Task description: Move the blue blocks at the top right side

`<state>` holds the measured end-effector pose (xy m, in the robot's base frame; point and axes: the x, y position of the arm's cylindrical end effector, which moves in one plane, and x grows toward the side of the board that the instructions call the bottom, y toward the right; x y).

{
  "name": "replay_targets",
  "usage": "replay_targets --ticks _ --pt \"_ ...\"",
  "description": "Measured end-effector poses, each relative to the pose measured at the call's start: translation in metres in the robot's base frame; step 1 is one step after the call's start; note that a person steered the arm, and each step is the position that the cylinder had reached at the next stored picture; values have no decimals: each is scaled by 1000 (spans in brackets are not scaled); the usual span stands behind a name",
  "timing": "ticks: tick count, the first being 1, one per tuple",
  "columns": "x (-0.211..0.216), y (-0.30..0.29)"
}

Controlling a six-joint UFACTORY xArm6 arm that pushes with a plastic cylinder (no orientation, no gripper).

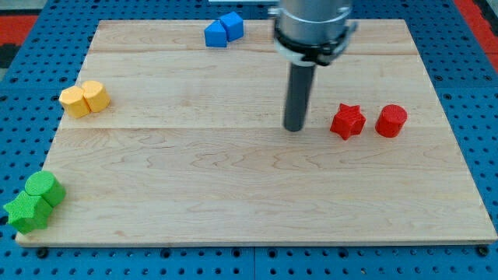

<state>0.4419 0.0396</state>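
Two blue blocks [223, 29] sit touching each other at the view's top, just left of centre on the wooden board [233, 194]. My tip [294, 127] rests on the board near the middle, well below and to the right of the blue blocks. A red star block [347, 121] lies just right of my tip, with a red cylinder [391, 120] beyond it.
Two yellow blocks [85, 99] sit together at the view's left. Two green blocks [34, 202] sit at the bottom left corner. A blue pegboard [475, 85] surrounds the board.
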Motion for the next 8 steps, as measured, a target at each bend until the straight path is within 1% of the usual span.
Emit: replay_targets --ticks 1,2,4,5,7,8 --pt "0 -38" --pt "-2 -61" --pt "5 -141" --pt "5 -151" --pt "5 -145" --pt "-9 -144"
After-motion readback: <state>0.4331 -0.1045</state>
